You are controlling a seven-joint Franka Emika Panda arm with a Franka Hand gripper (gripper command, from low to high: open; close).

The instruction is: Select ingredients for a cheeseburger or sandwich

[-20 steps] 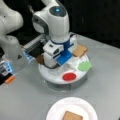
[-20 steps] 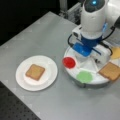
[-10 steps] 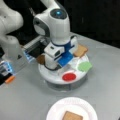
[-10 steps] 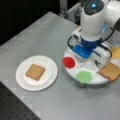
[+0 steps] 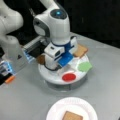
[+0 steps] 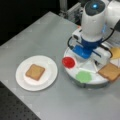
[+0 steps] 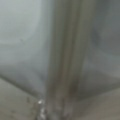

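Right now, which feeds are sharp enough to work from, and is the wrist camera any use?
Both front views are soft but readable: plate with bread, tray, red disc and lettuce show clearly. Wrist view is a grey out-of-focus smear, showing only blurred vertical bands. Both front views show the gripper.

A matte grey metal counter (image 5: 22, 100) is filling both front views, catching soft, even light. Behind it a dark, nearly black backdrop (image 5: 100, 20) is closing off the room. In a front view, a black perforated board (image 6: 15, 110) is showing past the counter's near corner.
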